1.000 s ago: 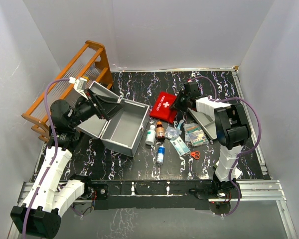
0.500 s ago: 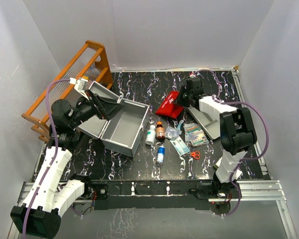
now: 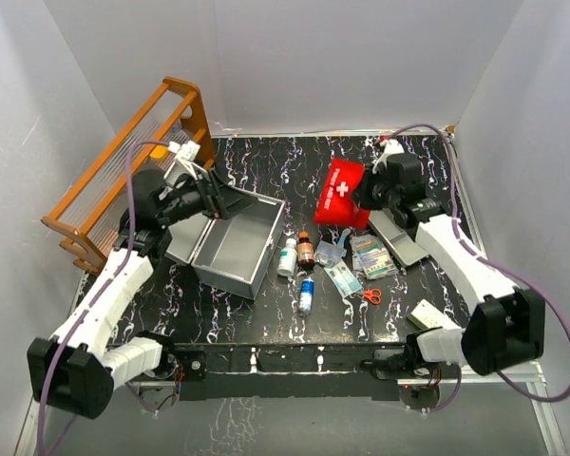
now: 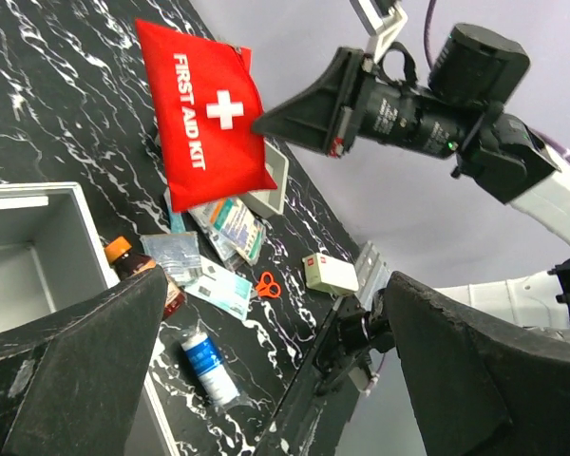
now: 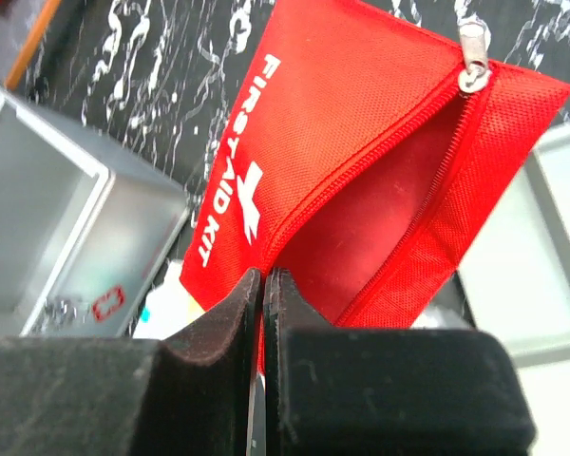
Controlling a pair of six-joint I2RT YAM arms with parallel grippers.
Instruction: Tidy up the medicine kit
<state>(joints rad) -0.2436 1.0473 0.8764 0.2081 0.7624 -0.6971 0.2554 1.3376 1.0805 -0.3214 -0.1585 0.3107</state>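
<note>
Pouch (image 3: 340, 190) pinched between right fingers (image 5: 214, 328); left fingers (image 4: 66, 380) gape wide.

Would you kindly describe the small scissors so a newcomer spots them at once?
Start at the open light-grey hard box. Right of it lies a clutter of bottles and packets; the small orange-handled scissors sit at its near right edge, the only tool there.

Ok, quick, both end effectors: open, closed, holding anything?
Left end effector: open, nothing between its fingers.
Right end effector: closed on the edge of the red first aid pouch.
</note>
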